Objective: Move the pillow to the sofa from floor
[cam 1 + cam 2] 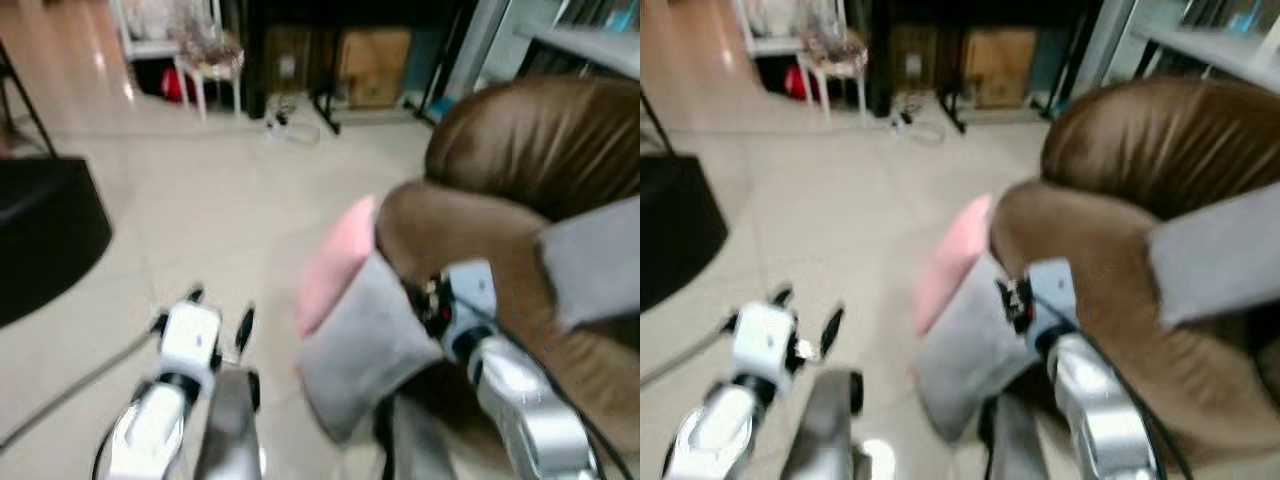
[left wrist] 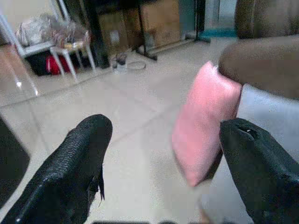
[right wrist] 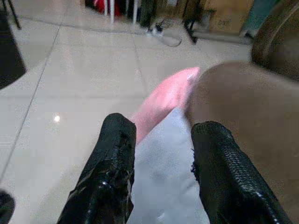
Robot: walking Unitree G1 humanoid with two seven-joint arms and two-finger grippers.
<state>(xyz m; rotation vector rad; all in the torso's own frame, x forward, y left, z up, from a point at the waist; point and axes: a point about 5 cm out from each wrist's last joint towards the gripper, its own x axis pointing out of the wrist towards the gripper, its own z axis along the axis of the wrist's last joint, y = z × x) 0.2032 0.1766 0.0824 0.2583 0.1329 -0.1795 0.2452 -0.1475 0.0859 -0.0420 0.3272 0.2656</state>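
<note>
Biggest thing in front of me is the brown leather sofa (image 1: pixel 520 190), taking up the right side, with a grey cushion (image 1: pixel 590 255) already lying on its seat. The pale tiled floor (image 1: pixel 200 210) runs off to the left and far end.

The stuff I care about is at the foot of the sofa arm: a grey pillow (image 1: pixel 365 345) propped on the floor and leaning against the arm, and a pink pillow (image 1: pixel 335 262) standing right behind it, also touching the arm. Neither is lifted yet, so I'd say I'm at the reach-in step, nothing grabbed.

My right gripper (image 3: pixel 161 154) is just above the grey pillow with its fingers apart, nothing between them. The left gripper (image 2: pixel 163 154) hangs out over bare floor to the pillows' left, fingers spread wide too.

Next move, I reckon: drop the right one onto the grey pillow's top edge, pinch, then lift it up over the arm onto the seat.

Further off there's a dark rounded seat (image 1: pixel 45 235) at the left, a white stool (image 1: pixel 210 60) and cardboard boxes (image 1: pixel 375 65) by the far wall, plus a cable (image 1: pixel 290 125) on the floor. None of that's in my way; the sofa arm itself is the only crowding.
</note>
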